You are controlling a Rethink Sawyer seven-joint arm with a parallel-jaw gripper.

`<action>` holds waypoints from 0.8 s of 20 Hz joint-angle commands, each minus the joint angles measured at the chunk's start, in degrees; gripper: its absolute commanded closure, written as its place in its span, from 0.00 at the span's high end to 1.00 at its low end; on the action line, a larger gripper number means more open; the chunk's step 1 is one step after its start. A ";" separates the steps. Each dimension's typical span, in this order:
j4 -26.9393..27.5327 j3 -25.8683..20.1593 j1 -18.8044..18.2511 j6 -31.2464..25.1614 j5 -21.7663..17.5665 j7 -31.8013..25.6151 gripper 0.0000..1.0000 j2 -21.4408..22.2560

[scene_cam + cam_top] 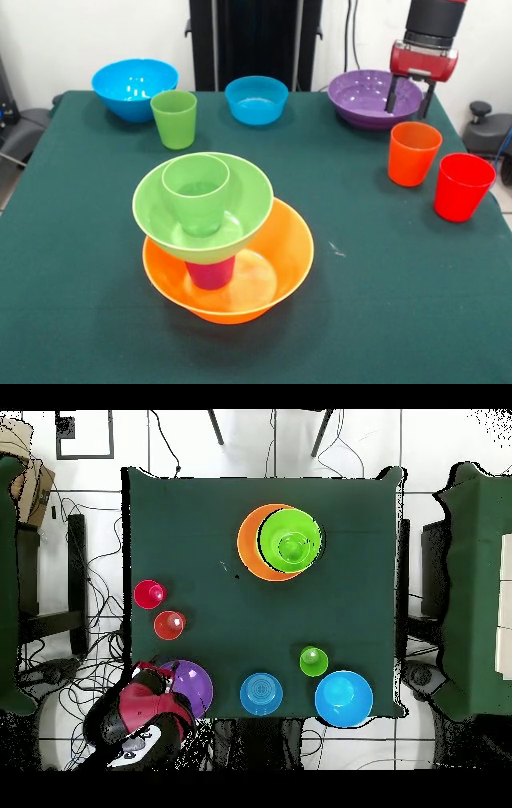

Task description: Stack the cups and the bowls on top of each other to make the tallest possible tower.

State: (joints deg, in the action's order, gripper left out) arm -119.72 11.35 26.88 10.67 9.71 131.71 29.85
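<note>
The worktop [384,304] was covered with a dark green cloth, and a white wall was seen behind it. In the overhead view a white tiled floor [440,454] strewn with black cables [100,674] was seen round the worktop.

The tower [220,232] was found near the middle of the worktop, toward the near side. A large orange bowl [280,268] served as its base; a pink cup [210,274] was stood upright inside it, a lime green bowl [248,200] was perched tilted on that cup, and a lime green cup [196,192] was set upright in the green bowl.

Along the far edge were placed a large blue bowl [134,86] at the left, a second lime green cup [174,118] just beside it, a smaller blue bowl [256,99] in the middle, and a wide purple bowl [364,98] at the right. An orange cup [414,153] and a red cup [462,186] were stood upright near the right edge, close together.

The claw [411,96] was held over the purple bowl's right rim, its two dark fingers [392,94] parted and nothing gripped between them.
</note>
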 commanded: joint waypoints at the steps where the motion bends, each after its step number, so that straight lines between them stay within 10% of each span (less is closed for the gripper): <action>1: -2.38 -4.91 0.77 4.90 3.22 14.00 1.00 -1.86; 16: 2.71 -4.88 4.31 10.68 8.48 12.82 1.00 -11.91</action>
State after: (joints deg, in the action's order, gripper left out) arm -121.10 11.51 31.01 17.71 14.20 131.71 23.07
